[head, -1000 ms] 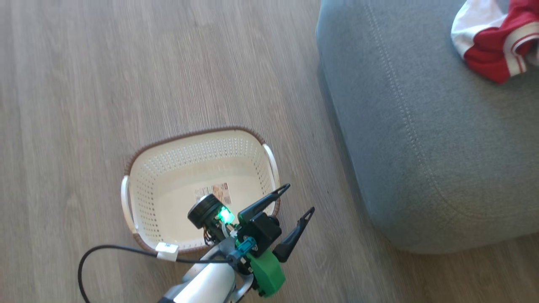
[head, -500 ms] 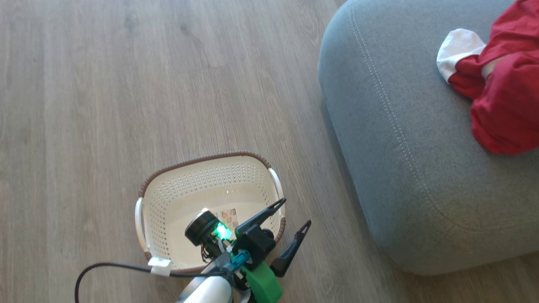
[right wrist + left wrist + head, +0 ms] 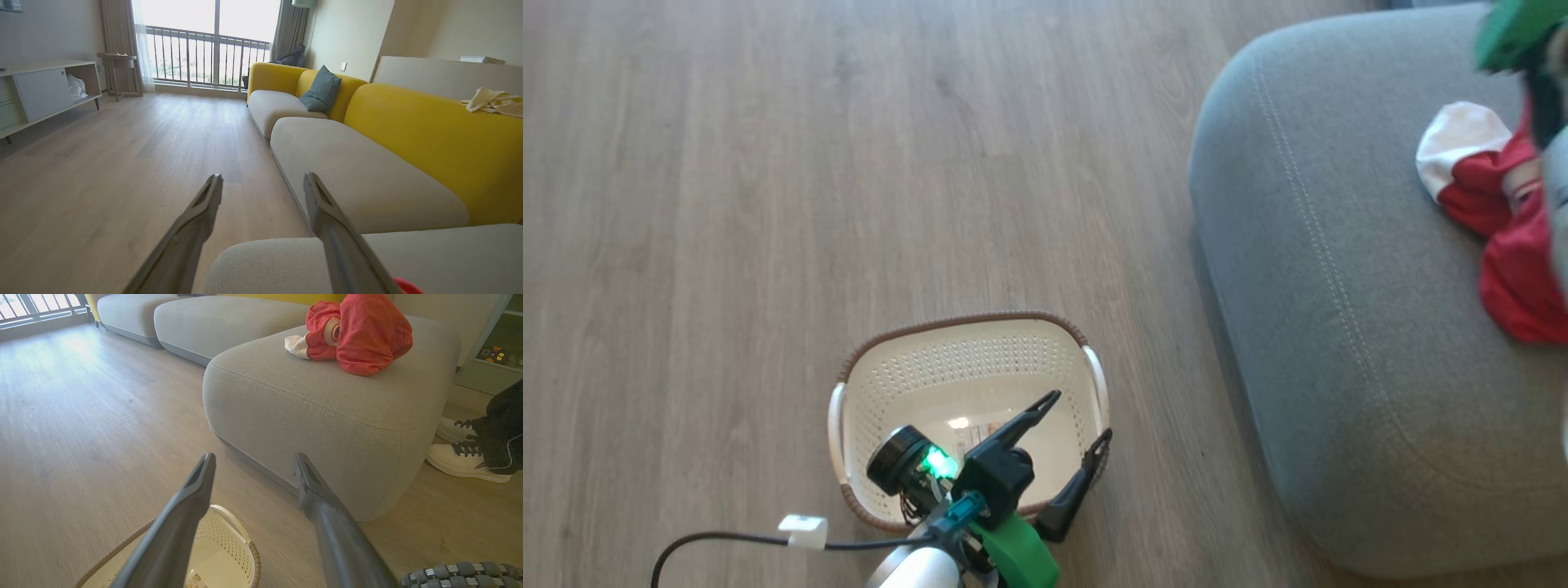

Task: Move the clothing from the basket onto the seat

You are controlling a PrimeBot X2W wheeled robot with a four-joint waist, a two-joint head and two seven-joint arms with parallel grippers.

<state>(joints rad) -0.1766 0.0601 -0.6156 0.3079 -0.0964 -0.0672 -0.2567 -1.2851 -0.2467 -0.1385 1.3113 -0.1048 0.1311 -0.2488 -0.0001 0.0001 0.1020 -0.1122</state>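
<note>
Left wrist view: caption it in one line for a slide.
Open left end effector above the basket, red clothing lying on the grey seat.

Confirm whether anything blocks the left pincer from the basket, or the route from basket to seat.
Nothing visible does. The left pincer hangs open over the basket, and plain floor separates basket from seat. The basket's visible inside holds no garment; the clothing lies on the seat.

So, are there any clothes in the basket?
No, the basket looks bare inside, and the red clothing lies on the grey seat.
</note>
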